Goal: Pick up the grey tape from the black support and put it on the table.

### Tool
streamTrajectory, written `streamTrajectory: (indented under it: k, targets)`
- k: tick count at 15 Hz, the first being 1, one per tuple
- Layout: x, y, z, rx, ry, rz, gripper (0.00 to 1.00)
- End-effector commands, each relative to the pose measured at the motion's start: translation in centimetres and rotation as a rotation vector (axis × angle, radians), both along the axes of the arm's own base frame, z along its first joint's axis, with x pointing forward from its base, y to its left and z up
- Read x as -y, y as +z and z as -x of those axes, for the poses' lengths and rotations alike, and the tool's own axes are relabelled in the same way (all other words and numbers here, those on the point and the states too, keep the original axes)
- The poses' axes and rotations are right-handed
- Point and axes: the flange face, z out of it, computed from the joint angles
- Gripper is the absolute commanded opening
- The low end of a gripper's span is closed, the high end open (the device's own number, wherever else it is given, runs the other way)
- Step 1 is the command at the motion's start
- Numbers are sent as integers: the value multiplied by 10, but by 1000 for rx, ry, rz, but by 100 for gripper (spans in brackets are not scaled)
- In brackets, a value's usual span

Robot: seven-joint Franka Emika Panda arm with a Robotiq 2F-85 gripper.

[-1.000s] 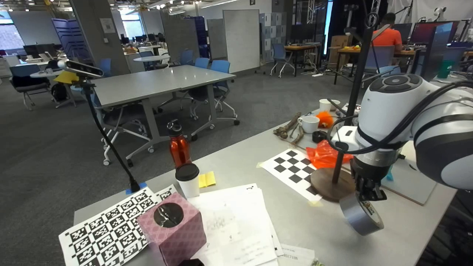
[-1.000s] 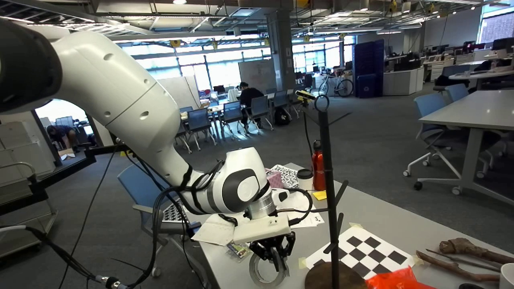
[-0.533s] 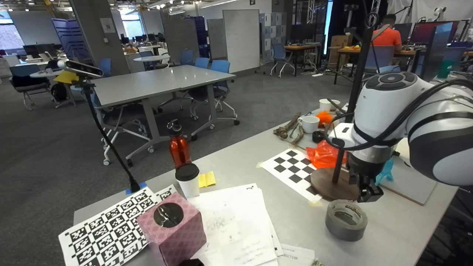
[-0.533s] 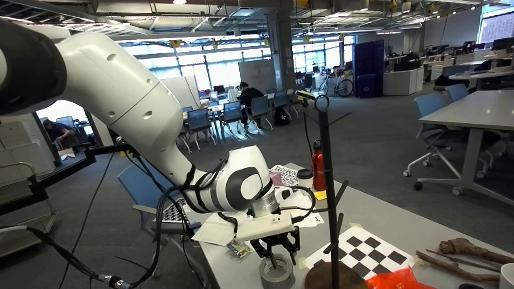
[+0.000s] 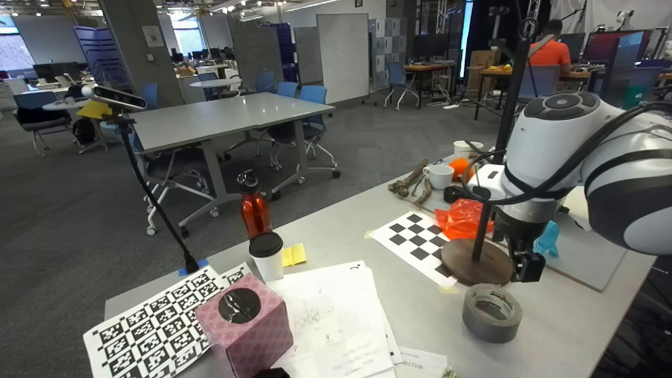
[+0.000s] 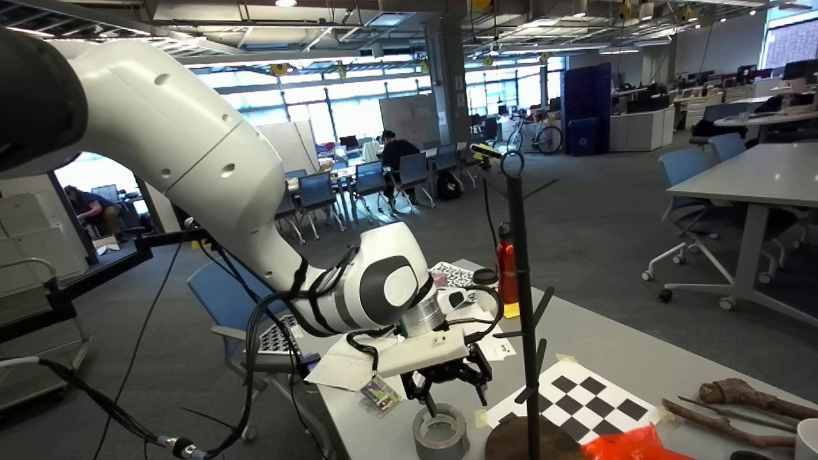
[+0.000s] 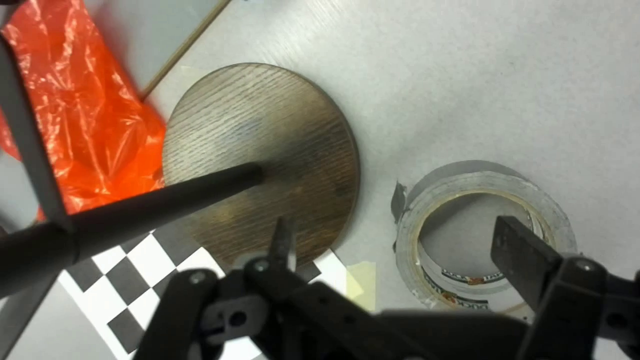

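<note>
gripper [image 6: 457, 406]: its fingers [image 7: 522, 254] stand wide apart, and it has hold of nothing.
grey tape [image 5: 489, 327]: it lies flat on the table [image 5: 430, 317], below the hand and toward one finger; in the wrist view this fingertip appears over the hole of the ring, but the two look apart in an exterior view.
black support [image 6: 522, 275]: it stands upright near the hand, toward the other finger; the grey tape is not on it.
step in hand: I judge that the placing is finished, since the roll is off the support and rests on the table; what remains is only to take the hand away.
next move: it calls, I think, for rising straight up with the fingers kept wide, until the tips are well above the ring. Only then the hand should draw back, because a sideways move made too early could drag the roll or knock the support.
</note>
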Motion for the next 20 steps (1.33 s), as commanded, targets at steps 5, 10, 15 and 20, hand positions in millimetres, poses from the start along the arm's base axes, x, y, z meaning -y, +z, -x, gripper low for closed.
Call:
streamTrajectory:
  k: [5,10,15,20]
  targets:
    - [-15,59,39,120,-80,-3,100]
    - [-21,81,70,149,-105,-86,100]
    - [-32,102,96,228,-130,-195,100]
    - [-37,118,118,292,-138,-258,100]
